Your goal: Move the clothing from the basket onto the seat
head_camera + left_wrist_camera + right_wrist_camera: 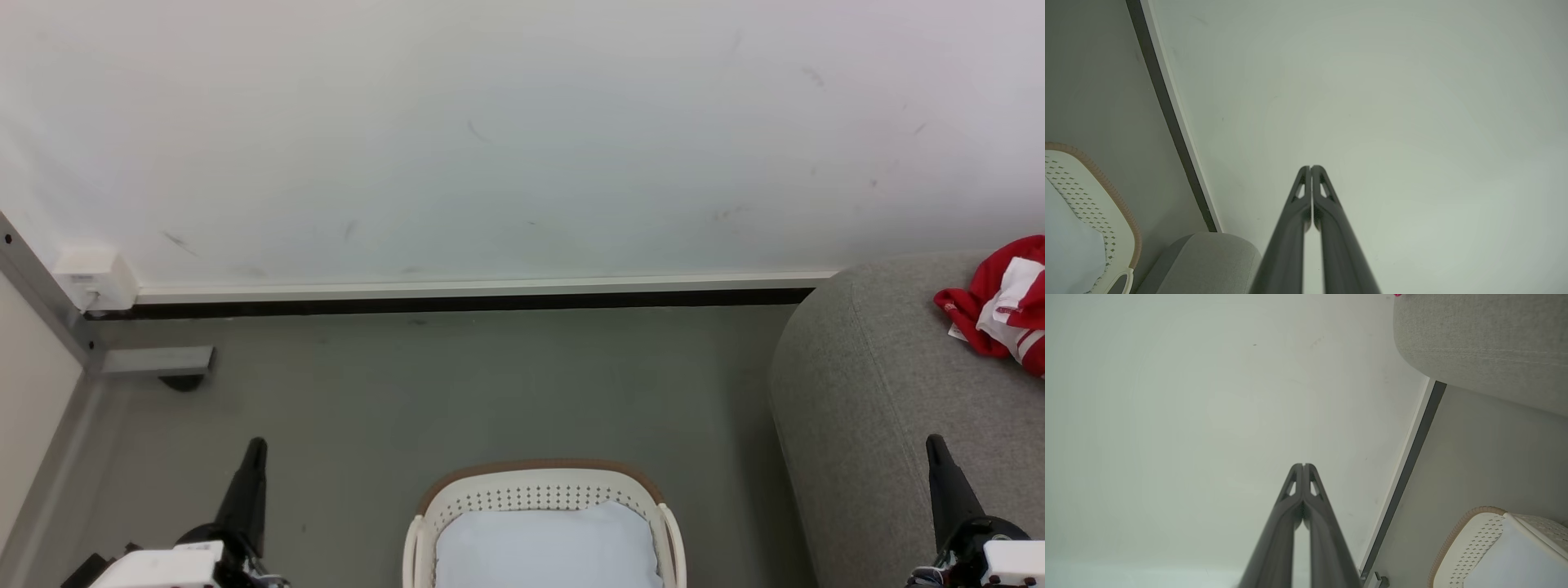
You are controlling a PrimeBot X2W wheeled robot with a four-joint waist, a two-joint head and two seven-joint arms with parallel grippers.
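The red and white clothing (1006,305) lies crumpled on the grey seat (882,392) at the right edge of the head view. The cream basket (542,493) with a brown braided rim stands on the floor at bottom centre, a plain pale cloth (547,545) inside it. My left gripper (256,445) points up at lower left, shut and empty, left of the basket. My right gripper (933,442) points up at lower right over the seat's front, shut and empty. In the wrist views each gripper (1311,167) (1303,464) shows its fingers pressed together against the white wall.
A white wall with a dark baseboard (457,300) runs behind the grey floor (457,392). A grey metal frame (49,310) with a white box (96,279) and a foot stands at the left. The seat (1204,261) (1486,343) and basket (1098,212) (1478,539) edge the wrist views.
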